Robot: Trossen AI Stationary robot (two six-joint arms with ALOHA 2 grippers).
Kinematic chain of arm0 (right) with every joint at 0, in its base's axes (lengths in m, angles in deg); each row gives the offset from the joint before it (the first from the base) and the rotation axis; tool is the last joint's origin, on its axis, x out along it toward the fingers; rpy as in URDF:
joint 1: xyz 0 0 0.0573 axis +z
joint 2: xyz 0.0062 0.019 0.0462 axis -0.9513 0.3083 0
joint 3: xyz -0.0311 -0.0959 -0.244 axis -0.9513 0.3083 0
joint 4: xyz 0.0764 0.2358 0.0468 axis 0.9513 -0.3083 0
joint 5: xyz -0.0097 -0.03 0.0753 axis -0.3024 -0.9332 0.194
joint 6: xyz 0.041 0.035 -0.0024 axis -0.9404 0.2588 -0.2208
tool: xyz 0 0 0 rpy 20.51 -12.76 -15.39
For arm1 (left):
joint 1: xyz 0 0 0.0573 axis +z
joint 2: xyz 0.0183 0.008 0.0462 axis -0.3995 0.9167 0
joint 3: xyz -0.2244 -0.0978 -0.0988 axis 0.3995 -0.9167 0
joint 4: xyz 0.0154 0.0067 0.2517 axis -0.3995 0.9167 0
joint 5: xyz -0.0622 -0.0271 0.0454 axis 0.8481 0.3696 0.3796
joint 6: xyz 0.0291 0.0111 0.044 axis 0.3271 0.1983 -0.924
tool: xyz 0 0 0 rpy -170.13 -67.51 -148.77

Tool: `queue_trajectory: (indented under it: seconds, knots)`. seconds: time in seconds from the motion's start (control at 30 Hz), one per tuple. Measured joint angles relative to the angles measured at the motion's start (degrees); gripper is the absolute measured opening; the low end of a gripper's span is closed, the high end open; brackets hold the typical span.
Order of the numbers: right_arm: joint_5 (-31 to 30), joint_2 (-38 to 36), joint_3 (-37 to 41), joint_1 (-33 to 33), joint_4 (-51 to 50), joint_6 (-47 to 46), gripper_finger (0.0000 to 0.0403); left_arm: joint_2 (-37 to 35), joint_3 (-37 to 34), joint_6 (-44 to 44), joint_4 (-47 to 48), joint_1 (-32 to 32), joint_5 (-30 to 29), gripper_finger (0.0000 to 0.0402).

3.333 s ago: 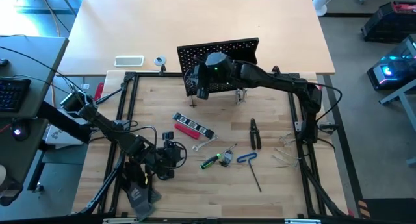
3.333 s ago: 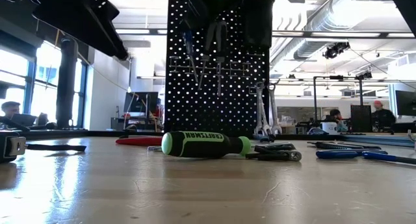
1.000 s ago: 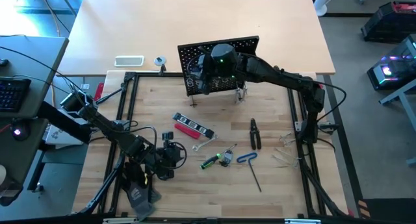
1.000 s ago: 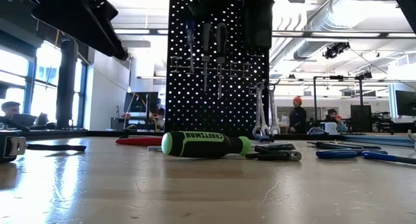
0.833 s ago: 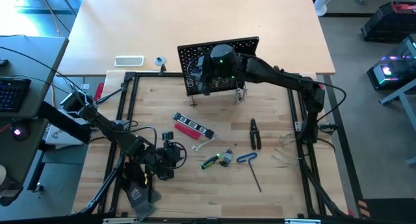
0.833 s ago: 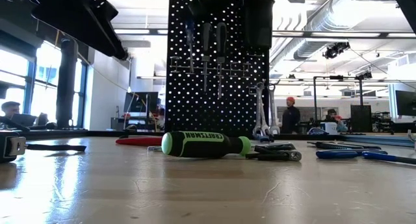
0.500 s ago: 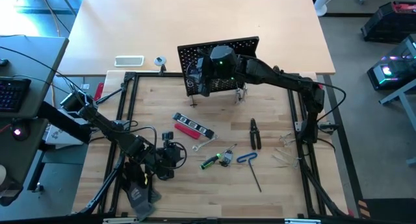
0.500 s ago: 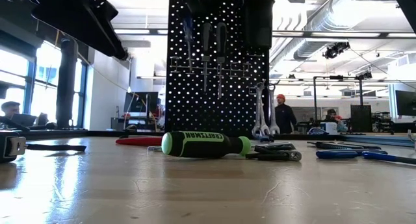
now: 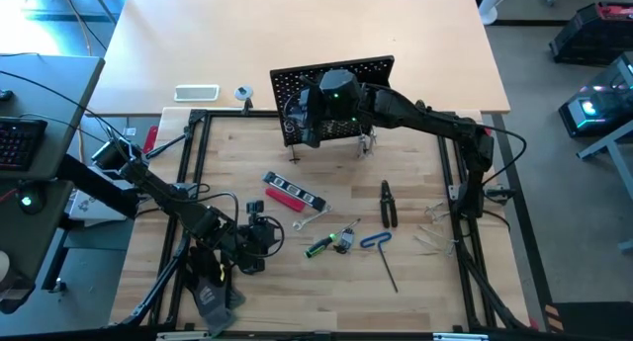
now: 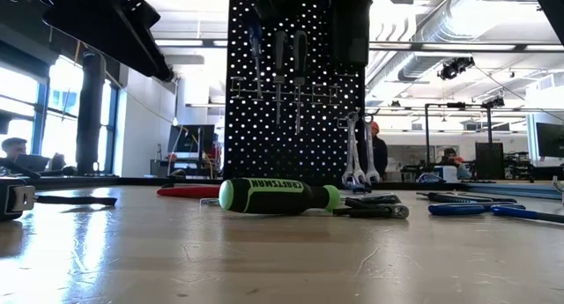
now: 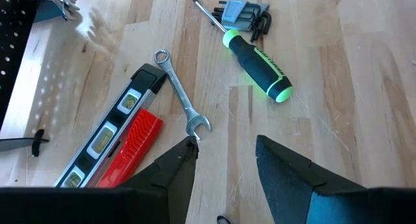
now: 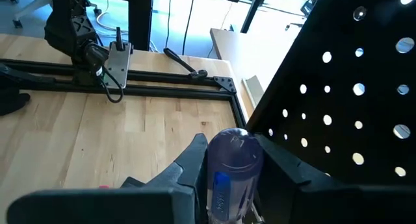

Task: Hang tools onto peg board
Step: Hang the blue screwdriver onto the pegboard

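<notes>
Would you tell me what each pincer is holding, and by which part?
The right pincer grips the blue screwdriver by its handle; the left pincer holds nothing.

The wooden table (image 9: 415, 282) sits inside a black metal frame (image 9: 193, 133), and behind it there's a bigger, paler table (image 9: 297, 30). On that one lies a white flat device (image 9: 196, 92) with a small round thing (image 9: 240, 93) just beside it (can't tell what it is). A pair of black gloves (image 9: 213, 282) is bunched at the near left corner. A keyboard (image 9: 20, 143) shows at far left. People (image 10: 377, 154) are in the room behind.
</notes>
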Motion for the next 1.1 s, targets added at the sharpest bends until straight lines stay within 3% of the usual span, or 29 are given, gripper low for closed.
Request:
queue_trajectory:
  seconds: [1.1]
  knots:
    - [-0.1, 0.0, 0.0, 0.9, -5.2, 2.2, 0.0099, 0.0, 0.0, 0.0, 0.0, 0.0, 0.0, 0.0152]
